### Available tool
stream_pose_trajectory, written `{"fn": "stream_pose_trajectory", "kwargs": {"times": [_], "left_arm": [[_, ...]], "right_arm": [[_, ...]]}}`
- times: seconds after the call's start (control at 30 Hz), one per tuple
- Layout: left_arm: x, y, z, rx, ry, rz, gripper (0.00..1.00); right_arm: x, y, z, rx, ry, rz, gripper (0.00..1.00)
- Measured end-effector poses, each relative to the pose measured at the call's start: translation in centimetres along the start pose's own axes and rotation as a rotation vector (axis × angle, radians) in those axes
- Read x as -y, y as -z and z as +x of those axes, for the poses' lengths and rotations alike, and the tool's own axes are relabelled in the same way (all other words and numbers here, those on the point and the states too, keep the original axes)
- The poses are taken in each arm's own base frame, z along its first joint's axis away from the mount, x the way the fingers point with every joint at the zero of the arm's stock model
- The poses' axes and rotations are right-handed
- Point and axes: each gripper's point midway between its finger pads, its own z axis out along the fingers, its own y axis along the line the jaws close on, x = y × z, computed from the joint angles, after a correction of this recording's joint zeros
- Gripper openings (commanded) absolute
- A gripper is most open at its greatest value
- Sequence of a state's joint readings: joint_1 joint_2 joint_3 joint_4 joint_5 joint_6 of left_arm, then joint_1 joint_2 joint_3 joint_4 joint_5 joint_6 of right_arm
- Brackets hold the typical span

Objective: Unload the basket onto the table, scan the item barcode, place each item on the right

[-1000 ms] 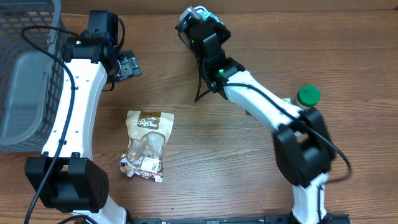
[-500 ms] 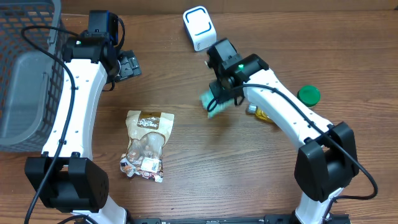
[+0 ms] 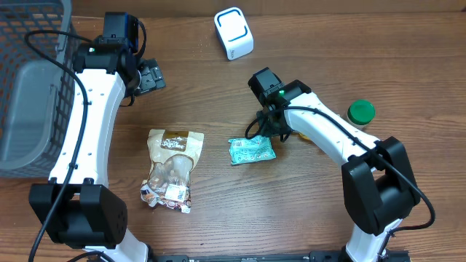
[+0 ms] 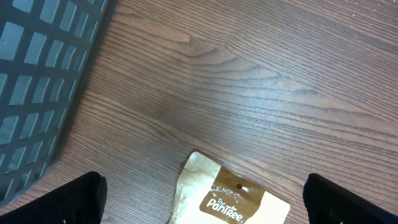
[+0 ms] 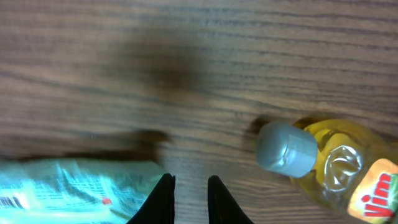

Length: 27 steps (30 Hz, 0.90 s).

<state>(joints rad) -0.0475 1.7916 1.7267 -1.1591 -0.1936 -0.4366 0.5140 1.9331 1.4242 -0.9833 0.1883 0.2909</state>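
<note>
Teal packet [image 3: 252, 151] now lies flat, bare table [image 3: 240, 211] left of it.

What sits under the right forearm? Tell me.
A yellow Vim bottle with a grey cap lies on the table; in the overhead view the arm covers most of its body.

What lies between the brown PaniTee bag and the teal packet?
Nothing: in the overhead view only bare wooden table separates the PaniTee bag and the teal packet.

Wood table [image 3: 240, 211] w/ brown snack bag [image 3: 173, 164], green packet [image 3: 252, 150], white box [image 3: 234, 33], yellow bottle [image 5: 339, 163], green lid [image 3: 360, 111] & gray basket [image 3: 22, 44] on it.
</note>
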Motion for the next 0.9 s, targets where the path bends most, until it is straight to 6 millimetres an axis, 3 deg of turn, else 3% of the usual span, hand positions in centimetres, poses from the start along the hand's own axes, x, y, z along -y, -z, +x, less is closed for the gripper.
{"fn": "stream_pose_trajectory", "kwargs": {"times": [0.2, 0.37, 0.6, 0.77, 0.9], "left_arm": [[0.0, 0.0, 0.0, 0.000, 0.000, 0.000, 0.99], [0.0, 0.0, 0.0, 0.000, 0.000, 0.000, 1.00], [0.0, 0.0, 0.0, 0.000, 0.000, 0.000, 1.00], [0.0, 0.0, 0.0, 0.000, 0.000, 0.000, 1.00], [0.0, 0.0, 0.0, 0.000, 0.000, 0.000, 1.00]], "right_arm": [[-3.3, 0.3, 0.8, -0.065, -0.076, -0.195, 0.04], [-6.8, 1.6, 4.1, -0.212, -0.062, -0.354, 0.04], [-11.2, 3.2, 8.4, -0.319, 0.025, -0.406, 0.04], [-12.1, 2.4, 10.8, -0.332, 0.004, -0.315, 0.04], [-11.8, 0.6, 11.2, -0.299, -0.040, -0.260, 0.04]]}}
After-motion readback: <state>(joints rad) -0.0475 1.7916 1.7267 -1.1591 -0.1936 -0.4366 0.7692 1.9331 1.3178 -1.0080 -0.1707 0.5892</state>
